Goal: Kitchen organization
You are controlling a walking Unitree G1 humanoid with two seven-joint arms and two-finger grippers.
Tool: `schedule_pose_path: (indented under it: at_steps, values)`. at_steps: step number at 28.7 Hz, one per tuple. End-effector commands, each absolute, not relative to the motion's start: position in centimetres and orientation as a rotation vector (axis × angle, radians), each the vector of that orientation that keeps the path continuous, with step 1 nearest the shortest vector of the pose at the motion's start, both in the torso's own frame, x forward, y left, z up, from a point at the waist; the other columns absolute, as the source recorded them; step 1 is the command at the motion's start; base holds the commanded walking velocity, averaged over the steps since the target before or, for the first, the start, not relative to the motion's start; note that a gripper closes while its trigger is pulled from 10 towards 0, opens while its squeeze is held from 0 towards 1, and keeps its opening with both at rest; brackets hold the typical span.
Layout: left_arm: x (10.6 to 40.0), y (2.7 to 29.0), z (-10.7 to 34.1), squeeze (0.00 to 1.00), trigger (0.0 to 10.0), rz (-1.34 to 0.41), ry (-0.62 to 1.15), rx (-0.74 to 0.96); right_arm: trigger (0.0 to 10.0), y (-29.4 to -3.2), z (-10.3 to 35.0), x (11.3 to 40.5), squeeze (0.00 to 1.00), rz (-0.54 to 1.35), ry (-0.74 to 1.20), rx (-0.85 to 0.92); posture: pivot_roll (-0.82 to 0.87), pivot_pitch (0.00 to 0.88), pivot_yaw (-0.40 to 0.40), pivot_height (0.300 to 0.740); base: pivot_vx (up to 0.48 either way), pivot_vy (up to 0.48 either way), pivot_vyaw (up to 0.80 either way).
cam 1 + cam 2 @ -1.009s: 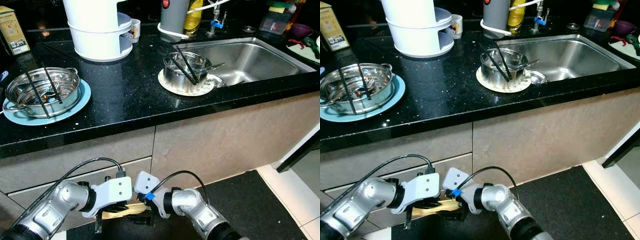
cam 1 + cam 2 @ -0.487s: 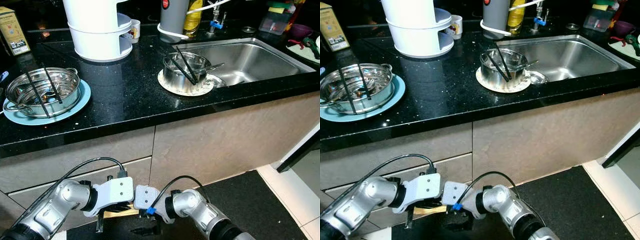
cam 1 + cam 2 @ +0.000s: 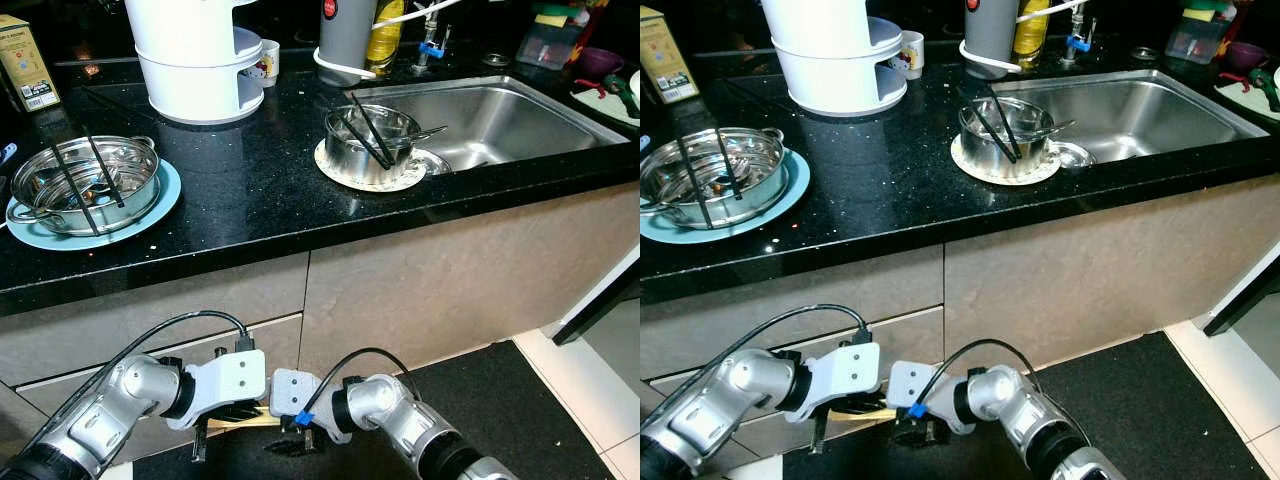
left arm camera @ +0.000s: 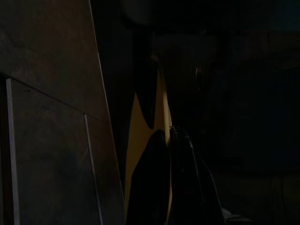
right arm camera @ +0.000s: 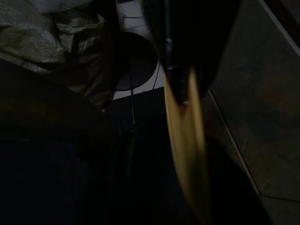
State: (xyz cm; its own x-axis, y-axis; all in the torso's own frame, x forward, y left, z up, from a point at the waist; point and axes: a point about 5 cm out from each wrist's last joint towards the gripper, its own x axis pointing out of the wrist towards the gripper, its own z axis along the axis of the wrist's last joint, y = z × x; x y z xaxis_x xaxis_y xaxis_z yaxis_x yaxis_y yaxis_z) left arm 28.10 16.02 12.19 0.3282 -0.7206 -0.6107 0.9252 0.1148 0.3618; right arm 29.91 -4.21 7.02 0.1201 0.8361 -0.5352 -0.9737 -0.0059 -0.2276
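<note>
**Both grippers, low before the cabinet.** The left gripper (image 3: 215, 432) hangs below counter height with its two black fingers (image 4: 157, 183) drawn close together. A flat, pale wooden piece (image 3: 245, 419) emerges from between them, so it reads as clamped on that piece. The right gripper (image 3: 290, 446) sits just beside it, at the piece's other end. Its wrist view is dark and smeared, and whether its fingers grip the wood (image 5: 185, 140) cannot be told.

**Change.** A second ago the right gripper's white housing stood level with the left's, and more of the wooden piece showed beneath the two. The right wrist has since dropped and rolled, so its fingers now point left toward the left gripper, and less of the wood is exposed. The left gripper has hardly moved. This looks like a hand-to-hand adjustment or transfer in progress, not a finished one.

**Surroundings.** Behind the grippers is the grey drawer front (image 3: 120, 345). The black countertop (image 3: 260, 195) above is as it was:
- a steel pot (image 3: 85, 185) with black chopsticks, on a blue plate (image 3: 165, 205)
- a second pot (image 3: 370, 140) on a white mat at the edge of the sink (image 3: 520, 115)

**Implication.** The piece is well apart from any resting place on the counter, so organizing it is at an early stage.
</note>
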Motion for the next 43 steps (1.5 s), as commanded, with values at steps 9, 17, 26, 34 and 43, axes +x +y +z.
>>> schedule_pose_path:
  at_steps: [9,17,26,34,43]
  values:
    - [28.5,16.0,12.3,0.0,0.0,-1.215,0.285,0.772,0.0,-4.3,6.5,29.3,0.0,1.515,0.308,-0.571,-0.05,0.188,-0.03,0.74,0.0,0.0,0.0]
    - [28.7,15.9,12.5,0.0,0.0,-1.201,0.27,0.764,0.0,-4.5,6.5,29.3,0.0,1.535,0.32,-0.558,-0.05,0.188,-0.03,0.74,0.0,0.0,0.0]
    - [29.1,15.3,13.6,1.0,10.0,-1.183,0.217,0.676,0.0,-4.6,6.6,29.3,0.0,1.546,0.33,-0.545,-0.06,0.188,-0.03,0.74,0.0,0.0,0.0]
    - [29.2,15.5,13.7,1.0,10.0,-1.178,0.217,0.723,0.0,-5.1,6.5,29.2,0.0,1.565,0.358,-0.566,-0.06,0.179,-0.029,0.74,0.0,0.0,0.0]
    - [29.2,15.0,14.2,0.0,10.0,-1.172,0.193,0.748,0.0,-6.7,6.5,30.0,0.0,1.486,0.387,-0.687,-0.06,0.173,-0.033,0.74,0.0,0.0,0.0]
